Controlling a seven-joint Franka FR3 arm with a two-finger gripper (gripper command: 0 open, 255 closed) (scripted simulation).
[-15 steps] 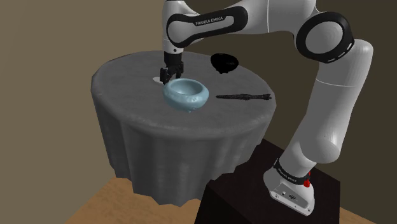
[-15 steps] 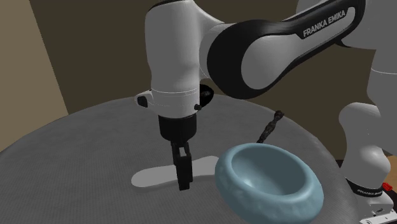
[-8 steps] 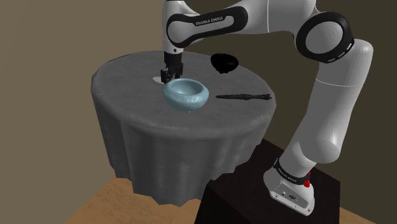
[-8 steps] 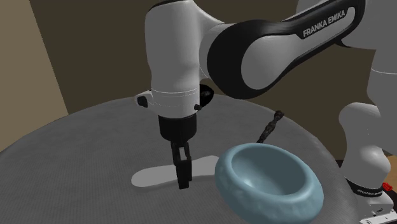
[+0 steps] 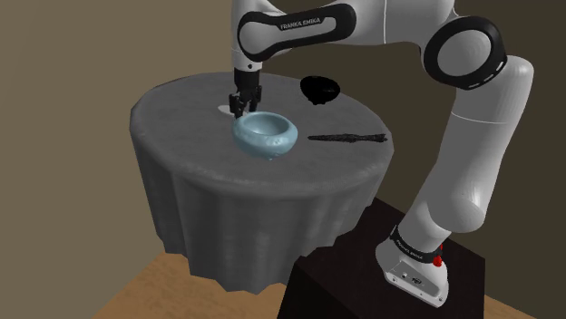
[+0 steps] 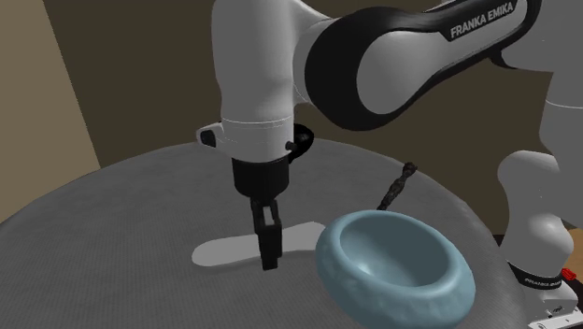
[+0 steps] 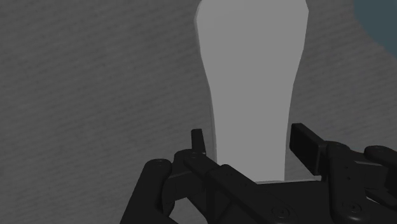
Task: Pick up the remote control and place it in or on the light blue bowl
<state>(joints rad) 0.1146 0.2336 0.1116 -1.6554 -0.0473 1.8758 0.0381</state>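
Hand [image 6: 269, 252] points straight down at the tabletop [image 6: 103, 252], fingers narrowly parted and closed against both edges of the slim end of the remote control [image 6: 220, 250], a flat pale grey shape. The remote is level just beside the light blue bowl [image 6: 392, 266]. It slightly clears the cloth. A black bowl [image 5: 319, 89] stands well apart.

A light blue bowl [image 6: 348, 280] stands just beside the remote [image 6: 220, 250]; bare tablecloth [image 6: 112, 234] opposite.
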